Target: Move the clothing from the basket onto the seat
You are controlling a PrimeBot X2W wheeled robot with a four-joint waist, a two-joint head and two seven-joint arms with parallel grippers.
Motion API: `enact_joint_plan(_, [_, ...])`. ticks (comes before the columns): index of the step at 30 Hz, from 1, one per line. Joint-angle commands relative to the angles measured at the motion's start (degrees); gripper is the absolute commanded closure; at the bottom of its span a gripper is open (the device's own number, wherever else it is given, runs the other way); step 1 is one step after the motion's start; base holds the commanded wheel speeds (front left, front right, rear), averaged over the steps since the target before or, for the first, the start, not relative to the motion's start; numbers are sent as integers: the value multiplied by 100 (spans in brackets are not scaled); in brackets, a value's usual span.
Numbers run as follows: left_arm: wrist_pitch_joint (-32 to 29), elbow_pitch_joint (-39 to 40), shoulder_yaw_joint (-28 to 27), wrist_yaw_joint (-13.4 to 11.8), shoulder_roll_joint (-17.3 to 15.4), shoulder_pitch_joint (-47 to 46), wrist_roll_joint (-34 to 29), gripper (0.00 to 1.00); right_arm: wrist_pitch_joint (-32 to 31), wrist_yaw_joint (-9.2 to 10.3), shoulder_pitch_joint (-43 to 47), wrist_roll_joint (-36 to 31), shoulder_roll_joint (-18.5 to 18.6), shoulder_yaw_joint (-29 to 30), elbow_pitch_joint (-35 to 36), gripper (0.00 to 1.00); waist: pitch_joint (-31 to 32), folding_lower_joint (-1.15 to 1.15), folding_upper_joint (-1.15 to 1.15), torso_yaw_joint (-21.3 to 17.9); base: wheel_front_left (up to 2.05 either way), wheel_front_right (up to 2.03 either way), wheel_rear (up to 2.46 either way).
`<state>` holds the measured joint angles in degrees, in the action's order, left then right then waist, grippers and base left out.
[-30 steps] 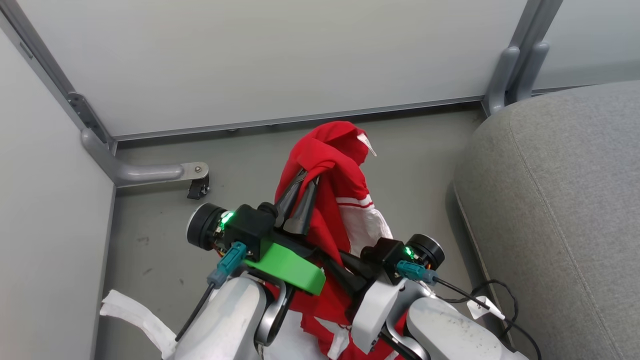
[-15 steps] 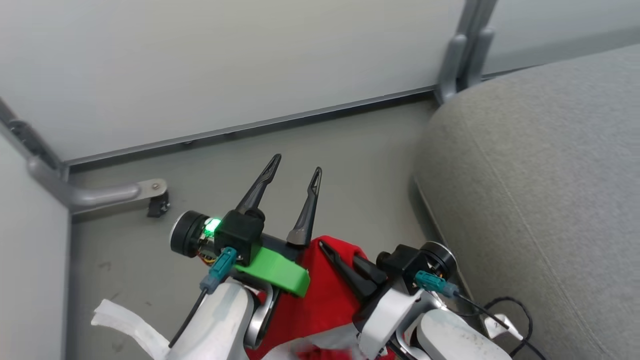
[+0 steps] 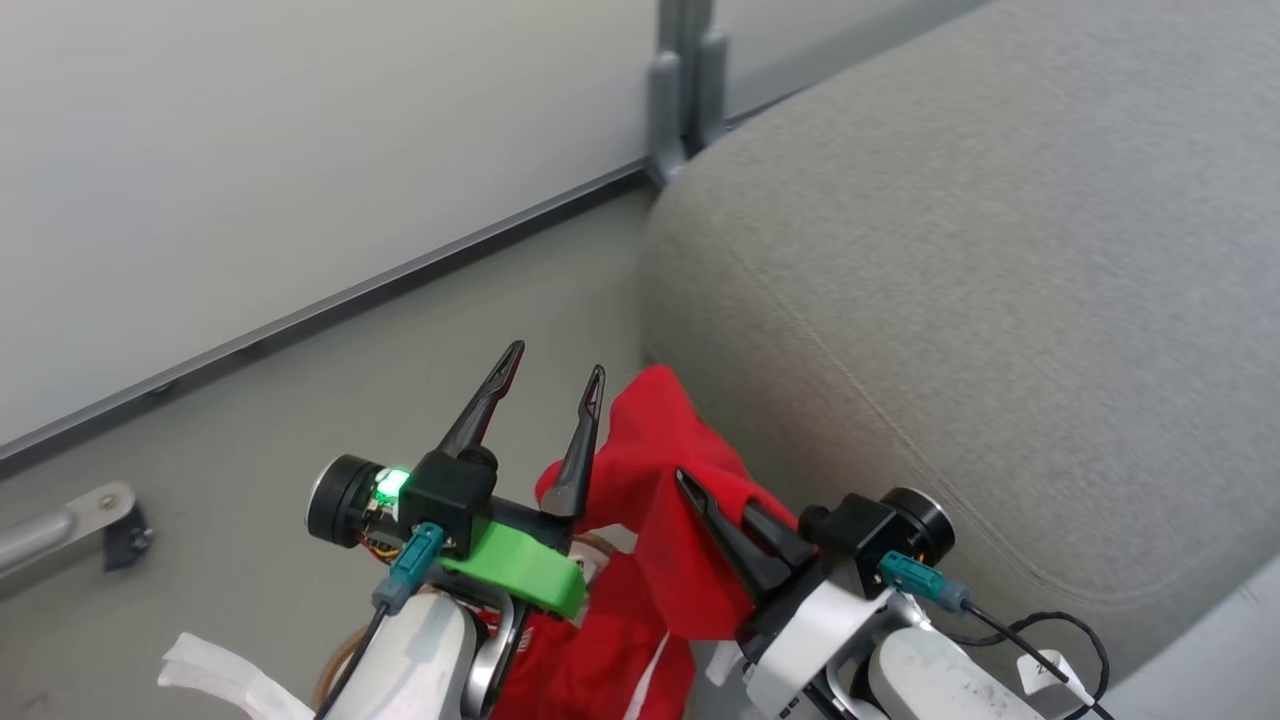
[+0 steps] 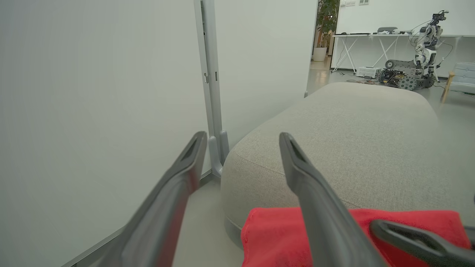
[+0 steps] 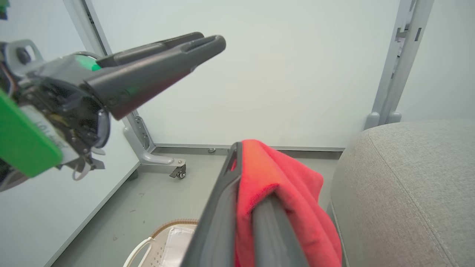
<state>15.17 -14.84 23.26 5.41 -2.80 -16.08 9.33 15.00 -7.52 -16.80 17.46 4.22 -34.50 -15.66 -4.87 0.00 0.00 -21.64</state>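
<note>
Clothing: one red garment in right gripper

seat top open, wall panel blocks L side

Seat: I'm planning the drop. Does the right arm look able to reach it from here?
Probably yes. The right gripper, shut on the clothing, hangs just beside the seat with nothing between them; the open left gripper is on the other side.
</note>
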Motion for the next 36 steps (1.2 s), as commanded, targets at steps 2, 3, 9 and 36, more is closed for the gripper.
enact_joint_plan(2, [-3, 25, -69, 42, -24, 85, -105, 0, 28, 6, -70, -78, 60, -7, 66, 100, -189, 0, 0, -860, 0, 0, 0])
enact_joint_plan(3, [-3, -5, -42, 63, -23, 70, -128, 0, 28, 6, -152, -106, 110, 65, 108, 100, -249, 0, 0, -889, 0, 0, 0])
enact_joint_plan(9, [-3, -94, 44, 157, -36, -142, -215, 0, 28, 6, -697, -324, 344, 433, 353, 100, -648, 0, 0, -977, 0, 0, 0])
enact_joint_plan(36, [-4, 340, 467, 218, -851, -980, -247, 0, 21, 7, -4126, -1230, 2031, 3045, -1166, 100, -2821, 0, 0, -156, 0, 0, 0])
